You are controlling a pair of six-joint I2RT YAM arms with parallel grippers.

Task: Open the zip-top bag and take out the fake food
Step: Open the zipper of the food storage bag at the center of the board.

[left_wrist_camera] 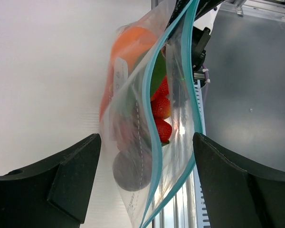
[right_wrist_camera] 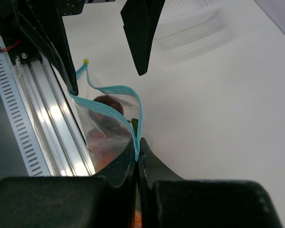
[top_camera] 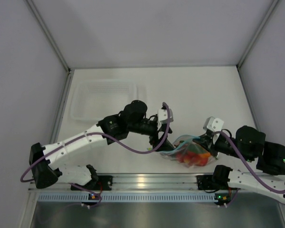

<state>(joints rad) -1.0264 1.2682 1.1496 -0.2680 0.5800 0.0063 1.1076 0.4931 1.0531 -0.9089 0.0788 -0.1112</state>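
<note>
The zip-top bag point(top_camera: 183, 145) lies near the table's front edge, its teal-blue zip strip point(left_wrist_camera: 154, 142) parted into an open mouth. Inside are fake food pieces: an orange point(left_wrist_camera: 133, 42), red berries point(left_wrist_camera: 161, 109) and a dark round piece point(left_wrist_camera: 133, 168); they show as red and orange in the top view point(top_camera: 192, 156). My left gripper point(left_wrist_camera: 147, 142) is open, its fingers point(left_wrist_camera: 71, 175) standing on either side of the bag's left end, apart from it. My right gripper point(right_wrist_camera: 138, 147) is shut on the zip strip point(right_wrist_camera: 111, 90) at the bag's right end point(top_camera: 203, 141).
A rigid clear tray point(top_camera: 104, 97) stands at the back left and shows in the right wrist view point(right_wrist_camera: 194, 23). A metal rail point(top_camera: 147, 180) runs along the near edge just in front of the bag. White walls enclose the table.
</note>
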